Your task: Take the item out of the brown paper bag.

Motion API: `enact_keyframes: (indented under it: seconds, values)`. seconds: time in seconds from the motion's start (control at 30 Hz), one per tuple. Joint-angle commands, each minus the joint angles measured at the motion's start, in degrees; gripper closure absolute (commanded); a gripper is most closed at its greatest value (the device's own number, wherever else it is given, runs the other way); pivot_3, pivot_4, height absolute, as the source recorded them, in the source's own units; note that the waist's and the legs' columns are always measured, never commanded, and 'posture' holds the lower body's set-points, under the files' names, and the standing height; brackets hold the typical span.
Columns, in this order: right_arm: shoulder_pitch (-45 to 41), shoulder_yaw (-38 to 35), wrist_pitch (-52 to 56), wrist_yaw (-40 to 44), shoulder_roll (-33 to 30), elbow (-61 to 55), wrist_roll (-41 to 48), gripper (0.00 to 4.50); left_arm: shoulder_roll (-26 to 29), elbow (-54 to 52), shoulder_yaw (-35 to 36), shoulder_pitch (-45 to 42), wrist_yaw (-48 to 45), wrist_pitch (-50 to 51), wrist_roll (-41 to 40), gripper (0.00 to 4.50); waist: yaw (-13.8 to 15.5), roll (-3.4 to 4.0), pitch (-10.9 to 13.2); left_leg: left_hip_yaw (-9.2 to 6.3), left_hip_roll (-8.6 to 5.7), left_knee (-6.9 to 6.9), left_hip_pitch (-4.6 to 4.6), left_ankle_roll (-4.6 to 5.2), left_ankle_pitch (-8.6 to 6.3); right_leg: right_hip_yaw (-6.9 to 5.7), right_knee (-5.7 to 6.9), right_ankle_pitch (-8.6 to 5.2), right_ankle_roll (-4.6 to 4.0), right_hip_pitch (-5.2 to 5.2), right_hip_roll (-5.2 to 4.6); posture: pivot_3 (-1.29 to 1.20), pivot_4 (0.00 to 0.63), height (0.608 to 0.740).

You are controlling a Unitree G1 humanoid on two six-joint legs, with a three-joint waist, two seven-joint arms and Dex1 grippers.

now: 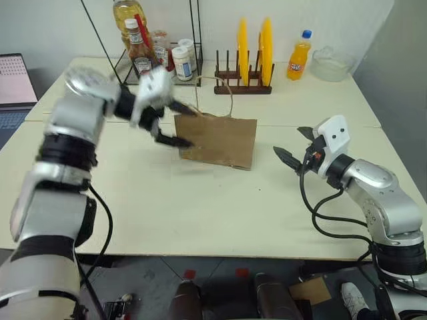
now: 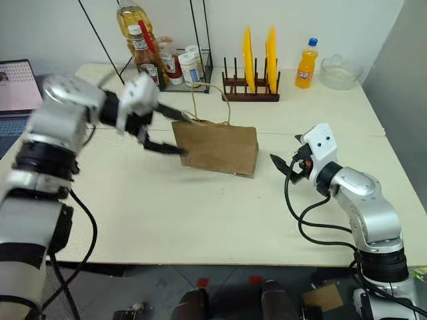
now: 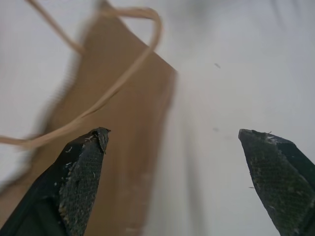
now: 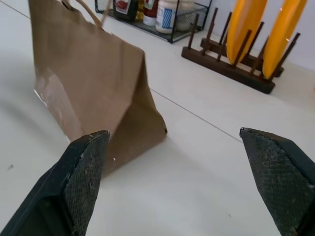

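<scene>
Stood upright on the pale desk (image 1: 200, 213), a little above the middle of the left eye frame: the brown paper bag (image 1: 220, 141), creased, its thin cord handles (image 1: 223, 90) looping up from the top edge. Could not see the item, so cannot tell whether it sat inside the bag. Hovered at the bag's left side, in the upper left of the frame: the left gripper (image 1: 181, 127), fingers spread wide and empty, one black tip above the bag's top corner, the other against or just in front of its left edge; cannot tell if touching. In the left wrist view, framed between those fingers (image 3: 81, 182): the bag's brown face and a cord loop. Held well above the desk at the right of the frame, well apart from the bag: the right gripper (image 1: 299, 145), fingers also wide and gripping nothing, pointed toward the bag's right end. Lined up along the top of the frame: a wire rack (image 1: 160, 53) with a ketchup bottle (image 1: 137, 43) and jars, a wooden stand (image 1: 243, 85) holding two yellow plates (image 1: 255, 41), an orange soda bottle (image 1: 299, 56) and a clear bowl (image 1: 331, 63)
</scene>
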Motion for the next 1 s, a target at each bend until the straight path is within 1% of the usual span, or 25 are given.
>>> enact_keyframes:
  seconds: [0.03, 0.13, 0.3, 0.4, 0.5, 0.6, 0.7, 0.8, 0.87, 0.93, 1.0]
  values:
    - [0.55, -1.8, 0.98, 0.19, -0.27, -5.19, 2.43, 0.05, 1.02, 7.72, 3.24, -3.44, 1.79, -3.5, 2.35, 0.0, -0.11, 0.05, -0.02, 0.03, 0.0, -0.02, 0.01, 0.01, 0.0, 0.01, 0.0, -0.01, -0.02, 0.0, 0.0, 0.0, 0.15, 0.74]
    - [0.91, -1.73, 3.37, 1.48, -0.03, -8.68, 5.84, 0.05, 1.18, 15.08, 3.22, -5.34, 4.1, -9.15, 6.25, 0.0, -0.24, 0.08, -0.02, 0.02, 0.01, -0.06, 0.06, 0.03, 0.01, -0.01, 0.05, -0.03, -0.03, 0.0, 0.01, 0.0, 0.15, 0.74]
    - [0.14, -1.31, 5.45, 1.67, -0.83, -10.63, 7.83, 0.05, 1.24, 25.54, 4.14, -8.36, 9.16, -13.9, 10.88, 0.0, 0.11, 0.05, -0.01, 0.01, 0.0, 0.0, 0.01, 0.13, 0.09, -0.04, 0.1, 0.01, 0.03, 0.03, -0.01, 0.0, 0.15, 0.74]
    - [-0.38, -1.23, 5.92, 1.1, -0.92, -10.63, 7.92, 0.05, -0.81, 30.2, 6.13, -9.59, 22.76, -16.51, 12.79, 0.0, 0.28, 0.04, -0.01, 0.0, 0.0, 0.01, -0.01, 0.15, 0.11, -0.06, 0.09, 0.02, 0.04, 0.03, -0.02, 0.0, 0.15, 0.74]
    - [-0.92, -0.77, 6.34, 0.47, -0.47, -10.85, 7.89, 0.05, -4.93, 32.19, 7.79, -9.75, 34.13, -18.33, 14.02, 0.0, 0.63, 0.03, -0.02, -0.02, -0.01, 0.01, -0.05, 0.15, 0.11, -0.07, 0.06, 0.01, 0.04, 0.05, -0.03, 0.0, 0.15, 0.74]
    - [-1.27, -0.35, 6.72, -0.04, -0.15, -11.16, 7.96, 0.05, -8.37, 33.22, 8.56, -9.87, 40.84, -19.41, 15.58, 0.0, 0.78, 0.01, -0.02, -0.02, -0.03, 0.03, -0.11, 0.13, 0.12, -0.08, 0.03, 0.02, 0.04, 0.07, -0.06, 0.0, 0.15, 0.74]
    - [-1.3, -0.2, 7.14, -0.67, -0.02, -11.74, 8.11, 0.05, -11.45, 33.77, 6.85, -9.8, 46.69, -21.55, 19.34, 0.0, 0.46, 0.01, -0.02, -0.02, -0.03, 0.03, -0.1, 0.12, 0.13, -0.07, 0.04, 0.02, 0.04, 0.05, -0.05, 0.0, 0.15, 0.74]
    - [-1.13, -0.37, 7.53, -1.31, -0.05, -12.16, 8.2, 0.05, -12.9, 34.19, 5.64, -10.27, 49.33, -22.48, 22.48, 0.0, 0.16, 0.02, -0.01, 0.0, -0.03, 0.02, -0.09, -0.02, 0.22, -0.05, 0.05, 0.02, 0.04, 0.05, -0.04, 0.0, 0.15, 0.74]
    - [-0.58, -0.73, 7.98, -1.8, -0.12, -12.95, 8.33, 0.05, -13.6, 34.53, 3.65, -10.75, 48.96, -22.73, 25.3, 0.0, 0.06, 0.02, -0.02, 0.02, -0.03, 0.02, -0.06, -0.01, 0.22, -0.03, 0.08, 0.02, 0.04, 0.05, -0.03, 0.0, 0.15, 0.74]
    - [0.0, -1.06, 8.42, -2.26, -0.23, -13.74, 8.54, 0.05, -14.14, 34.93, 2.11, -10.97, 46.71, -22.68, 27.37, 0.0, 0.09, 0.02, -0.02, 0.01, -0.03, 0.02, -0.06, 0.02, 0.24, -0.03, 0.1, 0.02, 0.04, 0.05, -0.02, 0.0, 0.15, 0.74]
    - [0.4, -1.24, 8.74, -2.6, -0.37, -14.28, 8.74, 0.05, -14.34, 35.08, 1.33, -11.0, 42.17, -23.37, 28.34, 0.0, 0.19, 0.02, -0.02, 0.01, -0.03, 0.01, -0.06, 0.03, 0.25, -0.03, 0.09, 0.02, 0.04, 0.06, -0.02, 0.0, 0.15, 0.74]
